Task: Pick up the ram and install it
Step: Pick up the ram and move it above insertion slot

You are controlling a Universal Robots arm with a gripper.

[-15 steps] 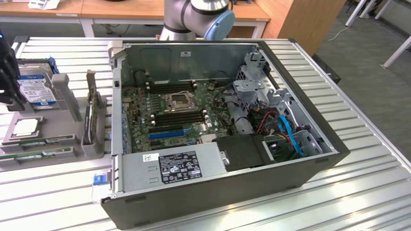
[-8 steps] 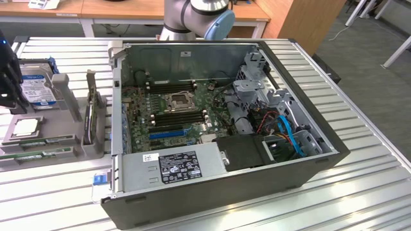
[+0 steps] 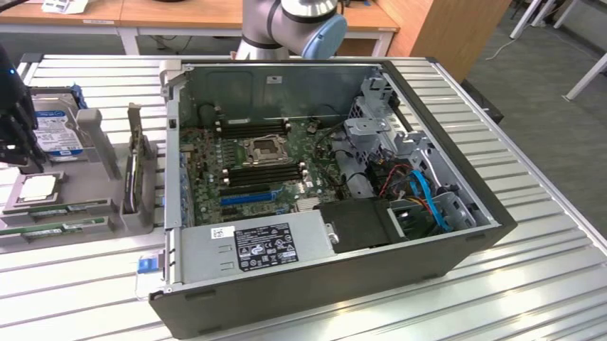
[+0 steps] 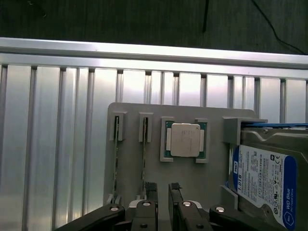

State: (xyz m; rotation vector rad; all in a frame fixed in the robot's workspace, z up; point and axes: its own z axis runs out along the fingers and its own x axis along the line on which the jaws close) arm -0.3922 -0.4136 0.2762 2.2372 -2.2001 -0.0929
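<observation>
Two rams, thin green sticks, rest in slots of the grey parts tray (image 3: pixel 104 213) at the exterior view's left: one (image 3: pixel 68 209) and one (image 3: pixel 55 229). In the wrist view they show edge-on, as ram (image 4: pixel 116 156) and ram (image 4: pixel 145 154). My gripper (image 4: pixel 162 188) hovers above the tray, open, with nothing between its black fingers (image 4: pixel 151 191). Its fingertips sit just beside the second stick, toward the silver processor chip (image 4: pixel 186 139). In the exterior view the gripper (image 3: pixel 19 153) is a dark shape at the far left edge, over the tray.
An open computer case (image 3: pixel 474 234) fills the middle of the slatted metal table, its motherboard (image 3: pixel 256 163) showing black memory slots (image 3: pixel 266 174). The tray also holds a blue-labelled hard drive (image 4: pixel 264 180) and upright cards (image 3: pixel 135 170). The arm's base (image 3: pixel 284 21) stands behind the case.
</observation>
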